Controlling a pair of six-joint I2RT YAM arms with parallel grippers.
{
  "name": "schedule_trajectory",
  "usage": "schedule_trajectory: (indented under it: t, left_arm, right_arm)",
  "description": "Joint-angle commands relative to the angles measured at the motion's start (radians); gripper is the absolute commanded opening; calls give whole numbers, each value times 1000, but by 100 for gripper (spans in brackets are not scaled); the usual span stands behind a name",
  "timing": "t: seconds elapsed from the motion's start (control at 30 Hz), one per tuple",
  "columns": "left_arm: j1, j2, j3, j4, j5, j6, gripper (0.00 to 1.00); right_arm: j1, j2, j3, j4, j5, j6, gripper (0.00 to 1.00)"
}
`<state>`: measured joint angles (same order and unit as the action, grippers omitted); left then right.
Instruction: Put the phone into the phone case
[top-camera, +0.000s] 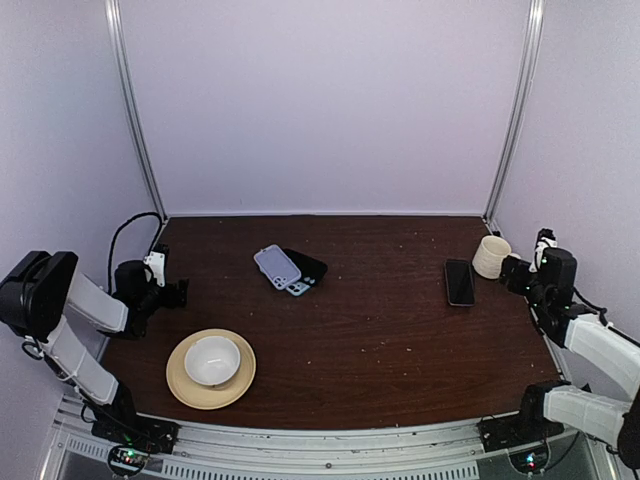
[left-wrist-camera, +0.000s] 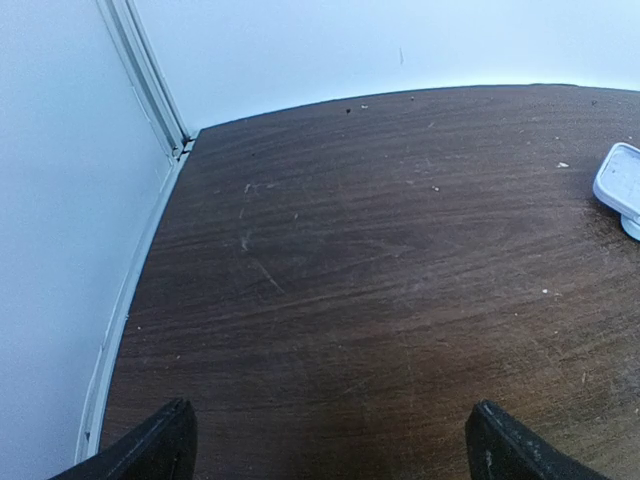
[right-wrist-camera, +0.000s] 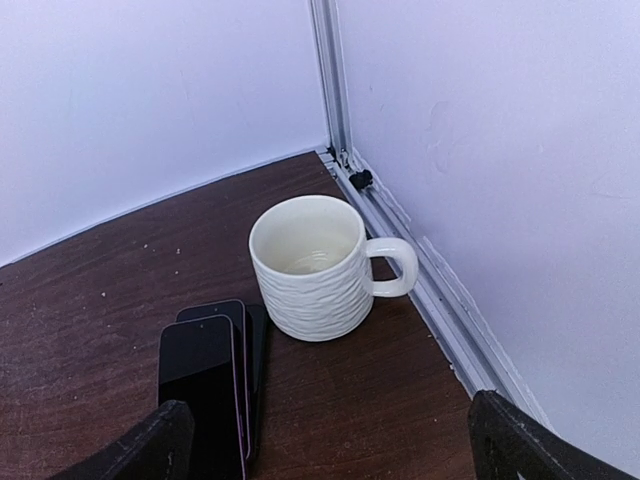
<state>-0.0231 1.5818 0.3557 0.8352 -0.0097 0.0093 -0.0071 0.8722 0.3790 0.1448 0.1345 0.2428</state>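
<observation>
Phone (top-camera: 460, 281) lay on the counter's (top-camera: 380, 340) right side, just beside the mug (top-camera: 491, 257) behind-right of it. Mid-counter, one phone (top-camera: 277, 266) case lay partly on another. Near left, bowl (top-camera: 212, 360) sat on plate (top-camera: 185, 392).

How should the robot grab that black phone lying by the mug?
Probably across its two long edges, coming straight down with the open right gripper. The phone lies flat and thin, so only its narrow width can be pinched; grip mid-length, since the mug crowds its far end.
</observation>
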Motion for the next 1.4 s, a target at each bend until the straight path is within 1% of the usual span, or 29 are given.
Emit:
schedule_trajectory:
  t: [0.0, 0.03, 0.1, 0.13, 0.17, 0.23, 0.3, 0.37, 0.4, 0.47, 0.53, 0.6, 0.7, 0.73, 0.8, 0.83, 0.9, 1.0, 1.1, 1.23, 1.3, 1.37]
  left_arm:
    - [-3, -36, 26, -31, -32, -6, 98]
    - [-14, -68, 60, -125, -107, -32, 98]
    - [-24, -138, 189, -401, -242, -80, 97]
    - [-25, -163, 238, -480, -279, -99, 98]
    - [-25, -185, 272, -531, -285, -101, 97]
    - [-24, -231, 346, -636, -201, -106, 97]
    - [-37, -273, 427, -759, -57, -150, 98]
    - [-100, -290, 507, -824, 50, -180, 96]
    - [-159, -280, 556, -887, 66, -168, 94]
    - [-285, -218, 700, -1035, 83, -115, 93]
    - [-375, -106, 886, -1225, 119, -89, 89]
    - [-426, 24, 1063, -1404, 147, -97, 82]
    - [-485, 201, 1250, -1573, 140, -95, 67]
    - [-509, 249, 1285, -1606, 137, -73, 65]
    - [-553, 336, 1333, -1645, 151, -23, 64]
    - [-567, 375, 1354, -1660, 158, 19, 64]
    - [-579, 446, 1387, -1682, 162, 53, 64]
    - [-580, 515, 1419, -1682, 158, 91, 65]
    - [-581, 572, 1452, -1682, 123, 102, 66]
    - [-581, 613, 1467, -1633, 181, 109, 65]
    - [-581, 628, 1464, -1591, 164, 106, 61]
    - [-581, 642, 1469, -1565, 138, 98, 50]
  right_arm:
    - [-1, -69, -37, 14, 71, 31, 100]
    - [-1, -90, -49, 22, 76, 41, 99]
    - [-1, -141, -70, 27, 78, 63, 100]
    - [-1, -170, -76, 16, 74, 76, 99]
    - [-1, -200, -82, 16, 57, 76, 99]
    - [-2, -255, -94, 19, 20, 68, 99]
    - [-2, -285, -68, -16, -25, 58, 99]
    - [-2, -288, -12, -97, -94, 50, 100]
    - [-2, -278, 24, -129, -126, 49, 99]
    - [-2, -241, 99, -198, -236, 35, 99]
    - [-1, -188, 178, -260, -364, 25, 99]
    - [-1, -131, 253, -320, -441, 29, 99]
    - [6, -54, 341, -400, -490, 48, 98]
    - [7, -37, 359, -417, -497, 49, 97]
    - [7, -17, 372, -430, -501, 52, 97]
    - [30, -14, 370, -428, -501, 55, 97]
    - [47, -13, 360, -423, -498, 63, 97]
    - [61, -15, 343, -416, -490, 67, 97]
    - [65, -6, 330, -422, -479, 65, 97]
    - [67, 13, 316, -418, -500, 61, 98]
    - [66, 18, 311, -404, -521, 58, 98]
    - [67, 26, 312, -399, -530, 57, 98]
